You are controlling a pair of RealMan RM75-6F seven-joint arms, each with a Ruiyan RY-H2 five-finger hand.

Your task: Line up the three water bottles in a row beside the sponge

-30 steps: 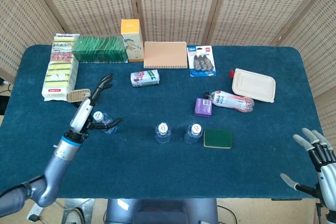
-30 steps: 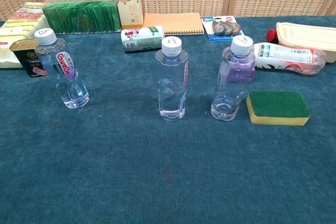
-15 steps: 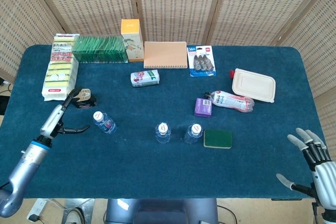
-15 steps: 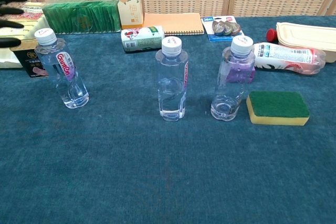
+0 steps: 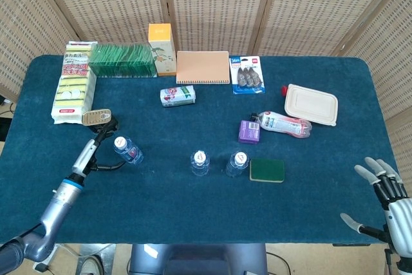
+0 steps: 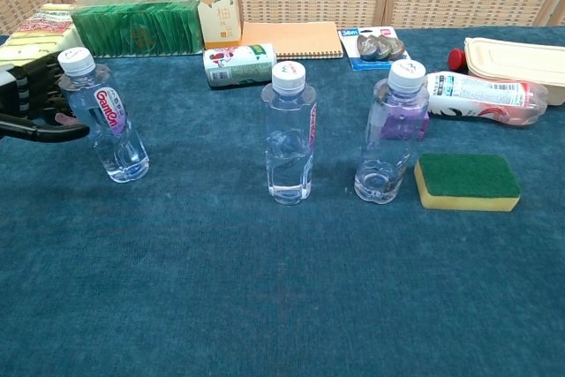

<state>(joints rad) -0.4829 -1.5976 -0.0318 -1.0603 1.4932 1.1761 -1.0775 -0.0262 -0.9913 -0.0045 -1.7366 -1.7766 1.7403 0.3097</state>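
We see three clear water bottles upright on the blue counter (image 6: 265, 306). The right bottle (image 6: 387, 133) stands just beside the green-topped sponge (image 6: 466, 180), on its left side. The middle bottle (image 6: 289, 134) stands near that one, roughly in line with it. The left bottle (image 6: 102, 116), with a pink label, stands well apart from the other two and leans slightly.

We note the left robot hand (image 5: 103, 134) just beside the left bottle, on the side away from the others, fingers spread and nothing grasped; from the chest view we cannot tell whether a fingertip touches the bottle. The right robot hand (image 5: 386, 188) hangs off the counter's near right corner, fingers apart, released, holding nothing.

Behind the row lie a small white bottle on its side (image 6: 238, 64), a tan notebook (image 6: 291, 39) and a purple box (image 5: 249, 131).
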